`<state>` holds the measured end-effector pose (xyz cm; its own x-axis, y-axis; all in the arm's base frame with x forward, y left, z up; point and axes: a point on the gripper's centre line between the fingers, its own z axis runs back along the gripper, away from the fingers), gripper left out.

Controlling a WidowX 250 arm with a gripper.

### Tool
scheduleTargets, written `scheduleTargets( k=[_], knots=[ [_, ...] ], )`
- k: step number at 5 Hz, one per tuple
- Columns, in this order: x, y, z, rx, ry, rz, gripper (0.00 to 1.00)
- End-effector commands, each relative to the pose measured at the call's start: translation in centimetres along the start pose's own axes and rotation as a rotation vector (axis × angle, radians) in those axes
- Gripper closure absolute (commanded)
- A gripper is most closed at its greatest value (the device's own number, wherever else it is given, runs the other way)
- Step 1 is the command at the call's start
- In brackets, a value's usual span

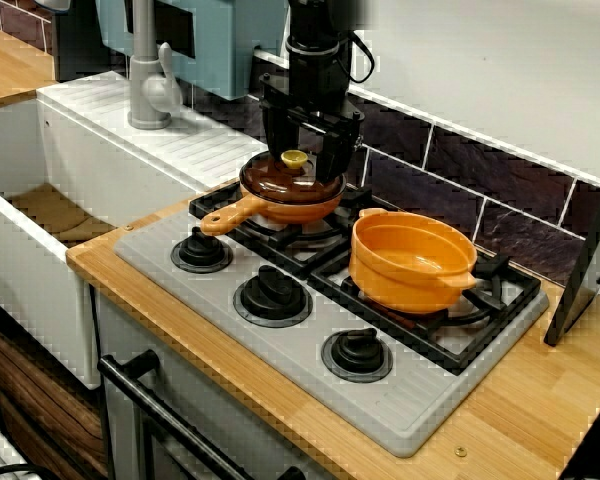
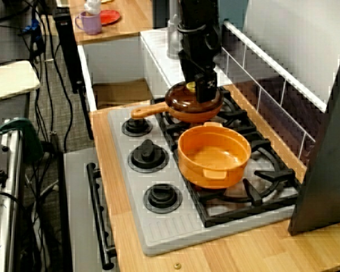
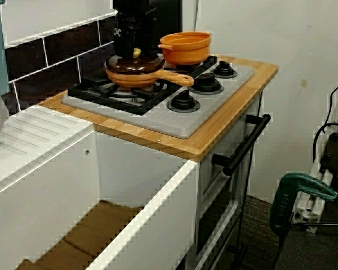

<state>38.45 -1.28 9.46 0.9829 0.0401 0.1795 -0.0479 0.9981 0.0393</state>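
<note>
Upper centre in the side view, the brown lid (image 1: 278,180) sits on the orange saucepan (image 1: 305,211), jaws spread wide astride its yellow knob (image 1: 294,158), gripping nothing

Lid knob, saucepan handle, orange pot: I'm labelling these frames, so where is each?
lid knob (image 1: 294,158), the view from the front, its yellow top.
saucepan handle (image 1: 230,216), the view from the front, halfway along.
orange pot (image 1: 410,288), the view from the front, near outer wall.

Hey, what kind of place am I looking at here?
Probably a toy kitchen set up in a lab or workshop: a stove with knobs and a lidded pan, a white sink with a faucet, and a green tool on a metal stand.
</note>
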Motion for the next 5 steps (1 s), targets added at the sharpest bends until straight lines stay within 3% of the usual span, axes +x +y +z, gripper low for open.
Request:
scheduleTargets(
  k=[1, 3, 5],
  knots=[
    [0.5, 0.2, 0.5, -0.008, -0.016, -0.011, 1.00],
    [0.6, 0.3, 1.5, -0.036, -0.005, -0.005, 1.00],
    [0.2, -2.2, 5.9, -0.070, -0.036, -0.058, 1.00]
  ],
)
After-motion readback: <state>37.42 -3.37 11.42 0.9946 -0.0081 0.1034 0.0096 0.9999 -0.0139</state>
